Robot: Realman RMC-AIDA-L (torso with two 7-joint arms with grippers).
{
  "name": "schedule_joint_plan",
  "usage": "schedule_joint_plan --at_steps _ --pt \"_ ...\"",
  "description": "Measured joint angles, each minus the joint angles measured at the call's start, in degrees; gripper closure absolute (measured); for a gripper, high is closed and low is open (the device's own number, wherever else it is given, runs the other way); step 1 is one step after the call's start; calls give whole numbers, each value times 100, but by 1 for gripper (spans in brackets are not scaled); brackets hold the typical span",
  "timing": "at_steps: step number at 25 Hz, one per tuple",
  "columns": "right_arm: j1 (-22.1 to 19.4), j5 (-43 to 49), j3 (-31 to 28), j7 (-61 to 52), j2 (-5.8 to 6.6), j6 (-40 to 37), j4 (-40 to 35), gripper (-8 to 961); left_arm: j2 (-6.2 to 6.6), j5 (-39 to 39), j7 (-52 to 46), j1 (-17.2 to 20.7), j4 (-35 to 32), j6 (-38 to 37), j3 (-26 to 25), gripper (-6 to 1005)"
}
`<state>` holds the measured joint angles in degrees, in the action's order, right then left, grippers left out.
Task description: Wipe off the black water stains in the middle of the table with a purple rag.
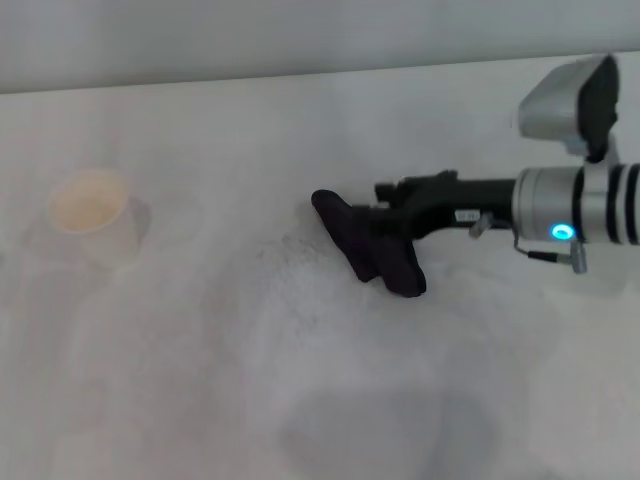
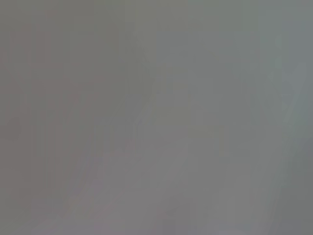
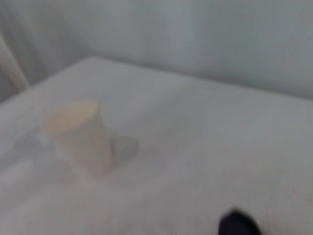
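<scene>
My right gripper (image 1: 388, 228) reaches in from the right in the head view and is opening over the purple rag (image 1: 398, 268). The rag is a very dark, folded cloth that lies under the gripper on the white table (image 1: 180, 390), near its middle. A dark bit of the rag (image 3: 238, 224) shows in the right wrist view. The small round black water stain is not visible; I cannot tell whether the rag covers it. A faint grey speckled smudge (image 1: 292, 262) lies just left of the rag. The left gripper is out of view.
A pale paper cup (image 1: 92, 212) stands at the table's left side; it also shows in the right wrist view (image 3: 80, 137). A wall runs behind the table's far edge (image 1: 300, 75). The left wrist view shows only plain grey.
</scene>
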<state>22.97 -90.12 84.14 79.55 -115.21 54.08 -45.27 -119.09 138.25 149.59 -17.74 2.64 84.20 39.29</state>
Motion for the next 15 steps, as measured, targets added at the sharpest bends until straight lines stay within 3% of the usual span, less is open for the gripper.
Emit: schedule_joint_plan --at_steps 3,4,5,8,11,15 --pt "-63 -526 -585 392 -9 360 90 447 0 0 0 -13 0 0 0 138" --pt "-101 -1064 -1042 715 -13 723 265 398 0 0 0 -19 -4 0 0 138" --pt "-101 -1064 -1042 715 -13 723 265 348 0 0 0 -22 -10 -1 -1 138" --pt "-138 -2086 -1983 1175 -11 1232 957 200 1 1 0 -20 -14 -1 -1 137" --pt "-125 -2771 -3099 1724 -7 1528 1867 138 0 0 0 -21 -17 -3 0 137" --pt "-211 -2949 -4251 3092 -9 1670 2575 76 -7 0 0 -43 -18 -9 0 137"
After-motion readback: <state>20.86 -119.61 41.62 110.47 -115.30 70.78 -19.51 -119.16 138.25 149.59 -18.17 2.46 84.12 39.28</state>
